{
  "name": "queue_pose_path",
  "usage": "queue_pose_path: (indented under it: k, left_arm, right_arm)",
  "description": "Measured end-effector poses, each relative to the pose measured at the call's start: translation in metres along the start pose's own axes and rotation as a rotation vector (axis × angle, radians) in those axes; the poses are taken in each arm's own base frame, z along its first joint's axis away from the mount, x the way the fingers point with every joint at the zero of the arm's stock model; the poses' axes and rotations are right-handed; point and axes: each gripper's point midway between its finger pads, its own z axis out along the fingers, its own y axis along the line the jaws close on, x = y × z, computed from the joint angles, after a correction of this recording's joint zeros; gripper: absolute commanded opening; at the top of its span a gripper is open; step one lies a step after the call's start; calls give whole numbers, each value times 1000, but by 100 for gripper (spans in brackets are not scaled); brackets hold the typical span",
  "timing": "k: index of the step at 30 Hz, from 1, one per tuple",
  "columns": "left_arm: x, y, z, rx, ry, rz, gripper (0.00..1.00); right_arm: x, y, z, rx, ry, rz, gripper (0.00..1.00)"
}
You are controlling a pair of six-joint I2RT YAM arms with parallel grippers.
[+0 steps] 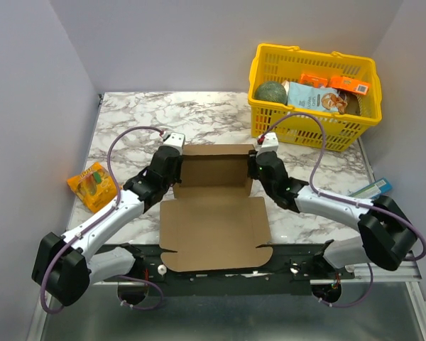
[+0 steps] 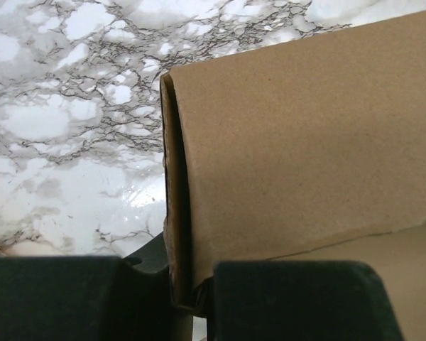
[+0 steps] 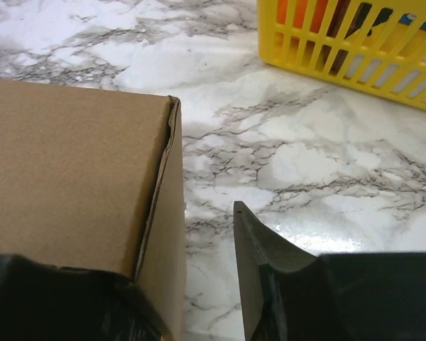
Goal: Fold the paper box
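**Two grippers at the rear corners of a half-folded box; only one has a hold**

Top view: the brown box lies at the centre of the marble table. Its rear wall stands up and its wide front panel lies flat toward the arm bases. The left gripper is at the rear left corner and the right gripper is at the rear right corner. A yellow basket sits beyond the right arm. An orange packet lies near the left arm.

Left wrist view: the left gripper is closed on the box, pinching the doubled side wall between its dark fingers. The two layers gape slightly along their top edge. If the pinch slackens or the arm pulls sideways, that fold could spring apart or crease off its score line.

Right wrist view: the right gripper is open around the other side wall of the box. One finger is in view low in front of the cardboard. The outer finger stands apart, with bare marble between it and the wall. With nothing clamping it, this wall may lean outward. A pull from the left arm alone could also swing the whole box round, or slide it toward the basket. Closing off-centre could crush the corner.
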Motion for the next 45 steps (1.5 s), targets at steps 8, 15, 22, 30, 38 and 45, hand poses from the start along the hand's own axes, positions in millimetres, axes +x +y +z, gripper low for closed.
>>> queue_pose_path:
  k: [8, 15, 22, 30, 38, 45]
  left_arm:
    - [-5, -1, 3, -5, 22, -13, 0]
    - [0, -1, 4, -9, 44, -6, 0]
    - [2, 0, 4, -10, 52, -7, 0]
    - [3, -1, 4, -10, 52, -22, 0]
    - [6, -2, 3, -3, 65, -19, 0]
    - [6, -10, 1, 28, 65, -13, 0]
  right_arm:
    - [2, 4, -34, -132, 38, 75, 69]
    - [18, 18, -65, -240, 79, 78, 72]
    - [35, 31, -76, -254, 121, 101, 72]
    - [63, 13, -57, -88, 162, 128, 59]
    - [67, 10, -42, -1, 147, 124, 25]
    - [67, 8, -38, 46, 125, 148, 7]
